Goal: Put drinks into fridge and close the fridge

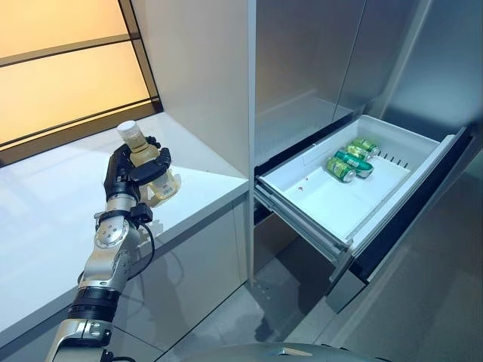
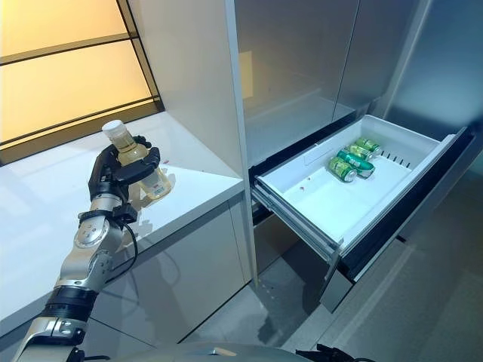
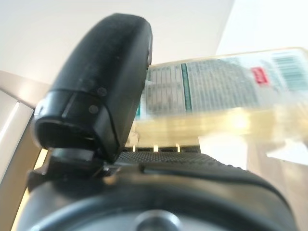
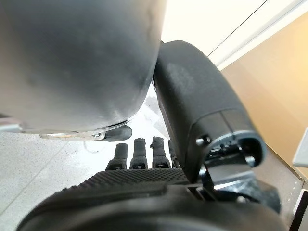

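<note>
At the left of the frame a bottle (image 1: 148, 161) of pale drink is clasped upright in the left hand (image 1: 130, 175) above the white counter (image 1: 45, 226), presumably for carrying to the open fridge drawer (image 1: 355, 188) at right, where green cans (image 1: 349, 160) lie, while the right hand (image 4: 139, 156) hangs with fingers relaxed.

Silver-grey jointed left arm (image 1: 109, 253), black left hand (image 1: 128, 172), black ribbed wrist band, dark textured right hand (image 4: 144, 192)

White counter (image 1: 45, 226) ran up to the fridge, bare where visible. Pulled-out fridge drawer (image 1: 324, 204) held four green cans (image 1: 351, 160) (lying sideways, far corner).
</note>
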{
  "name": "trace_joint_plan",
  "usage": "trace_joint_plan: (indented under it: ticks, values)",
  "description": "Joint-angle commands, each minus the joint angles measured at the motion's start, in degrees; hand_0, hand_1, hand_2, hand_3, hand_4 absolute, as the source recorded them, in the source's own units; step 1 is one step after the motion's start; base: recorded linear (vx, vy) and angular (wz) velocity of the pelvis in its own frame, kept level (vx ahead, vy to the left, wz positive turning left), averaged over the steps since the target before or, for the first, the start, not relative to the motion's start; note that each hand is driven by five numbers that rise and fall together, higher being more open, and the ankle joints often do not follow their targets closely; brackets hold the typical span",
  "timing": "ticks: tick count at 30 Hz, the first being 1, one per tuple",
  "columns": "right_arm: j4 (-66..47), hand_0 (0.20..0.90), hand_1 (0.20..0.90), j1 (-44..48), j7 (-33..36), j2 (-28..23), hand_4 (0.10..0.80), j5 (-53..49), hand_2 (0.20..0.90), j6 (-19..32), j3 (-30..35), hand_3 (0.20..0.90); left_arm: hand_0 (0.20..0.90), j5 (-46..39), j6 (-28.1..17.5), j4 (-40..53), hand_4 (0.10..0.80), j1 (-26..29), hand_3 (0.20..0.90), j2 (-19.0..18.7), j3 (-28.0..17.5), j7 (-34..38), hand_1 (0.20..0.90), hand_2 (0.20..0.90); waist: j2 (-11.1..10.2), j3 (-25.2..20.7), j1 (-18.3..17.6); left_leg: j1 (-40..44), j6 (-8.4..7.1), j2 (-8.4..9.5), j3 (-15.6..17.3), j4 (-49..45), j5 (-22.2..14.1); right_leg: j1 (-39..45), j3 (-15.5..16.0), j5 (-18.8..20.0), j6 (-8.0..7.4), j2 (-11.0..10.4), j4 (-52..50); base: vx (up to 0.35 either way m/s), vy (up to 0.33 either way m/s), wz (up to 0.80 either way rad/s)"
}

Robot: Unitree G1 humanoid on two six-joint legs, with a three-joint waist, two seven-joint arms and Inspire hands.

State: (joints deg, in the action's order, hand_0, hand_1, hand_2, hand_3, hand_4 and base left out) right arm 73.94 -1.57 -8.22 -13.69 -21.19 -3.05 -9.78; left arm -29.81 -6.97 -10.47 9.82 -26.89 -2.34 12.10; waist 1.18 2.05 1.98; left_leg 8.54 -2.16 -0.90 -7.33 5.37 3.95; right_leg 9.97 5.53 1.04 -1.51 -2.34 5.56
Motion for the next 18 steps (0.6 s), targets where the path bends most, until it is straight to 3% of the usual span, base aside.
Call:
trace_joint_plan:
  ticks: [1, 10, 15, 18]
  values:
    - [0.7, 0.900, 0.900, 0.5, -1.2, 1.9, 0.800, 1.7, 0.900, -0.2, -0.9, 0.900, 0.300, -0.7, -9.9, 3.0, 0.100, 10.0, 0.200, -1.8, -3.4, 0.8, 0.300, 0.300, -0.4, -1.6, -0.4, 0.9, 3.97, 3.68, 3.7, -0.4, -5.1, -0.2, -2.0, -1.1, -0.16, 0.2, -2.1, 0.000, 0.000, 0.00]
    - [0.7, 0.900, 0.900, 0.5, -1.5, 2.0, 0.800, 2.5, 0.900, 0.6, -1.2, 0.900, 0.300, -2.1, -10.2, 3.5, 0.100, 9.5, 0.200, -1.7, -3.1, -1.0, 0.300, 0.300, -0.5, -1.7, -0.2, 0.9, 3.96, 3.75, 3.3, -0.4, -5.2, -0.1, -1.8, -1.2, -0.13, 0.3, -2.2, 0.000, 0.000, 0.00]
    - [-6.6, 0.900, 0.900, 1.3, 0.1, 1.5, 0.800, 10.3, 0.900, 6.9, -7.0, 0.900, 0.300, -24.1, -8.5, 10.6, 0.100, 9.2, 0.200, 2.2, -2.4, -13.6, 0.300, 0.300, -0.8, -1.2, 0.2, 0.6, 3.91, 3.78, 2.7, -0.4, -4.9, -0.3, -1.6, -0.9, -0.10, 0.2, -2.0, -0.011, -0.003, 0.00]
    - [-17.7, 0.900, 0.900, 1.6, 1.5, 1.6, 0.800, 9.4, 0.900, 5.0, -9.7, 0.900, 0.300, -33.7, -7.2, 16.0, 0.100, 8.7, 0.200, 6.0, -1.4, -19.3, 0.300, 0.300, -0.9, -0.8, 0.1, 0.1, 3.93, 3.81, 2.4, -0.4, -4.2, -0.7, -1.4, -0.4, 0.04, 0.0, -2.2, -0.049, -0.016, 0.01]
